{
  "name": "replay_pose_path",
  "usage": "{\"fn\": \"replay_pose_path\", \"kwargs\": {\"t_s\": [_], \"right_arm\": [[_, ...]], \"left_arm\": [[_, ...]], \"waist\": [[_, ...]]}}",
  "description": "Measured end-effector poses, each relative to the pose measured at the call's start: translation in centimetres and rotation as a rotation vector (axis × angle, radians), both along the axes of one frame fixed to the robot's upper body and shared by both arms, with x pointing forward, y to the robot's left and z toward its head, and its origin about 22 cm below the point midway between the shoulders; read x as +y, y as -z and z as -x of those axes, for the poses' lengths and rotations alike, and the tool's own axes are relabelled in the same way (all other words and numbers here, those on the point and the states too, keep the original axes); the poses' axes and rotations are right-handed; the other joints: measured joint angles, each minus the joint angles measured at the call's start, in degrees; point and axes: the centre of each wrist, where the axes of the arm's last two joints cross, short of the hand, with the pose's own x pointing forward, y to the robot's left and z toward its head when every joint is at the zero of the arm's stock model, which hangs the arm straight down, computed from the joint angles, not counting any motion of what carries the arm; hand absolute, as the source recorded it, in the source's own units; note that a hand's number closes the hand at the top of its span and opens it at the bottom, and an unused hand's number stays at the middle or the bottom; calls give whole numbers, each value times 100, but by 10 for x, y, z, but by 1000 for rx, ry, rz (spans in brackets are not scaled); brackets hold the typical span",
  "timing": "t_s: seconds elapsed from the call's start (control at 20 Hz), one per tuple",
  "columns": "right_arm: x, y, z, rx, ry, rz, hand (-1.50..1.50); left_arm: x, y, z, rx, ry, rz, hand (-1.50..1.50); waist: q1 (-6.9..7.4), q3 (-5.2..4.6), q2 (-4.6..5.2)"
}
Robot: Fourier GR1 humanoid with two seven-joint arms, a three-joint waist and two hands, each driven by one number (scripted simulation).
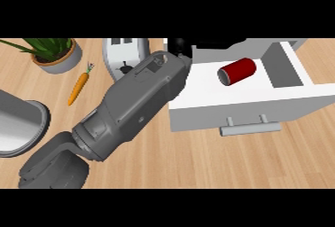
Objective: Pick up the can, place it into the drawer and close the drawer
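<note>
Wooden counter fills my view from above. My left arm stretches up across it, and its black hand is mostly hidden at the top edge, so I cannot tell its grip. Just beside it, the red can lies on its side inside the open white drawer. Behind my arm sits a half-covered toaster, then a carrot and potted plant.

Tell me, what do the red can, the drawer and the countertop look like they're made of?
The can looks like metal with a glossy dark red coat: smooth sides, a faint sheen and a paler end. The drawer seems a matte white painted board or plastic, with a grey handle that could be brushed metal. The counter looks like light wood, judging by its plank lines and grain.
</note>
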Motion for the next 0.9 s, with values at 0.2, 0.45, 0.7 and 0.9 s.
{"fn": "replay_pose_path", "kwargs": {"t_s": [0.2,0.45,0.7,0.9], "right_arm": [[5,-10,-10,-59,-34,111,-150],[25,-21,-21,-101,-34,260,-150],[47,-22,-44,-110,-25,381,-150],[67,-20,-69,-109,-19,477,-150]], "left_arm": [[-3,-6,2,-29,6,22,-150],[-6,-9,3,-72,14,32,-150],[-9,-16,4,-73,18,46,-150],[-12,-19,6,-62,26,55,-150]], "waist": [[59,0,1],[187,-3,-6],[342,-6,-21],[427,-8,-35]]}}
